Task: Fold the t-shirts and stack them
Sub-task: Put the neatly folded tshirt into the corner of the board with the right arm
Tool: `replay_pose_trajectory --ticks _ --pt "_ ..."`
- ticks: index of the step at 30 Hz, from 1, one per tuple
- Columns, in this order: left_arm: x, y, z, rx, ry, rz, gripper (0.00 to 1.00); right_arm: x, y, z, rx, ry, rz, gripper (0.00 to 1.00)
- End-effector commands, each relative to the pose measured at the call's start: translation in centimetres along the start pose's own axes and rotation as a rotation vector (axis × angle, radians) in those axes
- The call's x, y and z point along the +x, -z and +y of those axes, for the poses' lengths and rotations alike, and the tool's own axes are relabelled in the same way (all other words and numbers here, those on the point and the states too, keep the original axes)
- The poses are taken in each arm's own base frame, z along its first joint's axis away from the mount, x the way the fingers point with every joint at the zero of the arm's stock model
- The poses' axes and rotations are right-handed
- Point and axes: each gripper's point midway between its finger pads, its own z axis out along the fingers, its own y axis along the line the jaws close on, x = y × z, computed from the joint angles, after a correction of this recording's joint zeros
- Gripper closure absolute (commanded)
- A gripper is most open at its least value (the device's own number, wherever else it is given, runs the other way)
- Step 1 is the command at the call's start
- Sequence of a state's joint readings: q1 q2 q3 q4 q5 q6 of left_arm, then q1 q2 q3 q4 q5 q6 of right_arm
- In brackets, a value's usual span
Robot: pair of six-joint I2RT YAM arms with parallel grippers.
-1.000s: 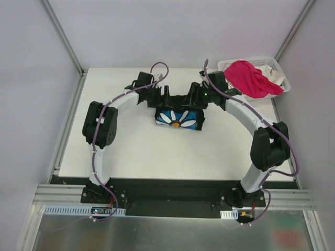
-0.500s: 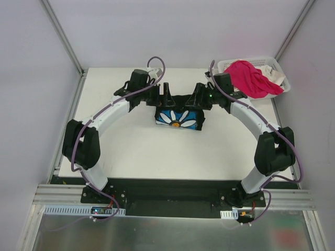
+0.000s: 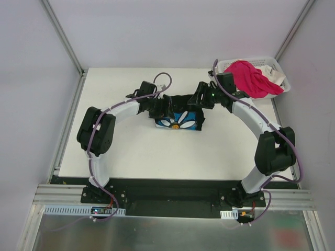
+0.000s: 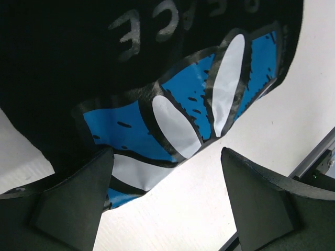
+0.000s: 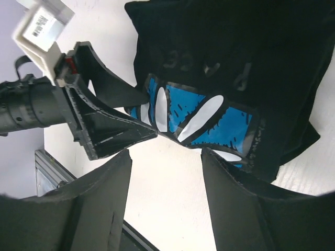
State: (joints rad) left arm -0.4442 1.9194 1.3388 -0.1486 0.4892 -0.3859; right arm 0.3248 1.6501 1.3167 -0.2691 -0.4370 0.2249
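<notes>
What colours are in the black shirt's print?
Black cloth shirt: white petals on blue, clearest in left wrist view.

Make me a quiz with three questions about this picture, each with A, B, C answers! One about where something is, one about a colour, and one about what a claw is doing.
1. Where is the pink shirt?
A) in the basket
B) on the floor
C) held in a claw

2. What colour are the petals printed on the black shirt?
A) yellow
B) white
C) green

3. The left claw is:
A) holding the pink shirt
B) shut tight
C) open

Answers:
1 A, it lies heaped in the basket at the far right corner.
2 B, the petals are white on a blue patch.
3 C, its fingers stand wide apart by the black shirt.
</notes>
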Motion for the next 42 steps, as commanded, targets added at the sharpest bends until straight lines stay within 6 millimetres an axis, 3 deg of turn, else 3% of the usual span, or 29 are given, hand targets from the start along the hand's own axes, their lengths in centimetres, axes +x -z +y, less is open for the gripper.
replay_pose_trajectory --ticks 1,6,13,18,22,26,29,33,36,42 --pt "1.8 -1.1 -0.3 0.073 0.034 0.065 0.18 -1.4 1.1 0.9 -0.043 0.012 -0.046 0.41" --pt "3.5 -2.2 0.7 0.074 0.068 0.118 0.18 -1.4 1.5 0.9 -0.043 0.01 -0.053 0.41" --pt "3.1 -1.9 0.6 0.073 0.058 0.103 0.18 -1.5 2.2 0.9 -0.039 0.017 -0.071 0.41" --pt "0.9 0.6 -1.8 0.098 0.021 0.025 0.18 -1.7 2.5 0.4 -0.027 0.004 -0.078 0.41" --pt "-1.5 3.3 -4.1 0.11 -0.006 -0.052 0.18 -1.1 1.1 -0.6 -0.021 -0.023 -0.056 0.41" --pt "-4.4 7.8 -7.0 0.104 -0.069 -0.182 0.17 1.5 -1.1 -2.3 -0.016 -0.075 0.034 0.41" --pt "-5.1 10.1 -8.1 0.095 -0.099 -0.23 0.17 2.5 -1.5 -3.3 0.003 -0.084 0.031 0.41" --pt "-4.1 12.7 -10.1 0.118 -0.122 -0.258 0.17 3.7 -1.0 -3.5 0.005 -0.079 0.048 0.41" --pt "-3.7 14.0 -9.8 0.08 -0.138 -0.303 0.16 4.8 -0.6 -4.2 0.024 -0.079 0.045 0.41" --pt "-2.7 14.3 -8.9 0.047 -0.139 -0.303 0.16 5.1 -0.2 -6.0 0.075 -0.069 0.031 0.41"
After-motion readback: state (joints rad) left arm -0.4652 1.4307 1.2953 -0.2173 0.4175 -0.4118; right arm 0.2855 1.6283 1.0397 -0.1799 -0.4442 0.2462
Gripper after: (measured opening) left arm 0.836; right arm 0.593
